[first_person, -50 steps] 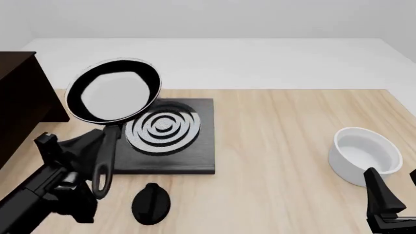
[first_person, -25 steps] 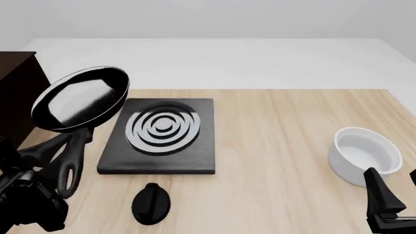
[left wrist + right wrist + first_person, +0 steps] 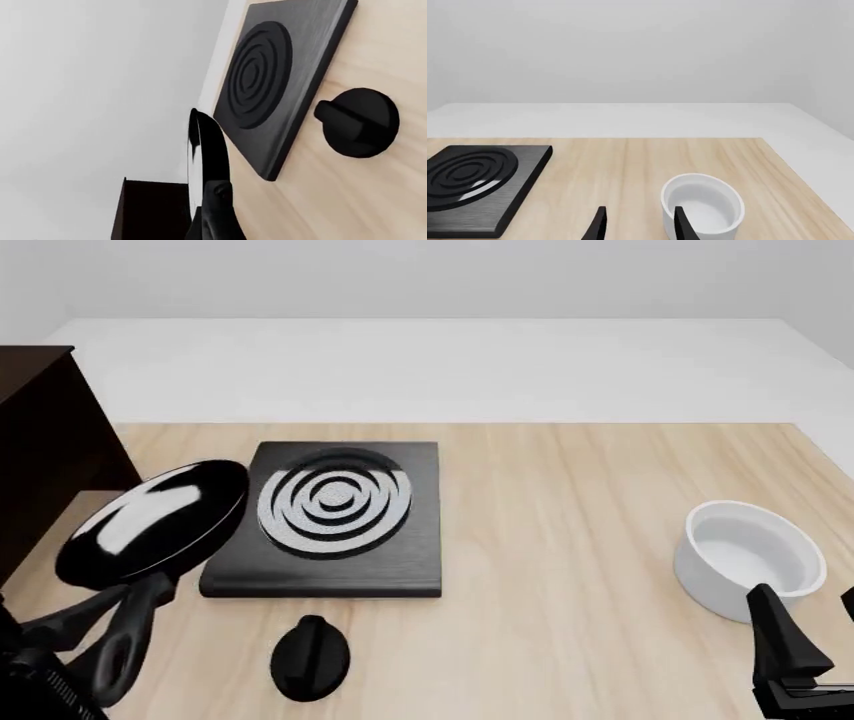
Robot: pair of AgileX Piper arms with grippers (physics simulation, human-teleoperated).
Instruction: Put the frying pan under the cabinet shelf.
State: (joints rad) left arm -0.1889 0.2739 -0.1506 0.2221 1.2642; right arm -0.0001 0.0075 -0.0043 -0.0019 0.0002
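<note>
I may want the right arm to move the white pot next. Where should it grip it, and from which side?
Grip the white pot by its rim, coming down from above with one finger inside and one outside the wall. It stands upright and open-topped, no handle shows, and the right gripper already sits just on its near side.

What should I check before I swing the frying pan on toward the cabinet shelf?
1. Left gripper closed on the frying pan handle: ok.
2. Pan lifted off the stove plate: ok, it hangs tilted at the plate's left edge.
3. Knob out of the pan's leftward path: ok.
4. Opening under the cabinet shelf free: cannot tell, it is cut off by the frame.
5. Right gripper away, open by the white pot: ok.
</note>
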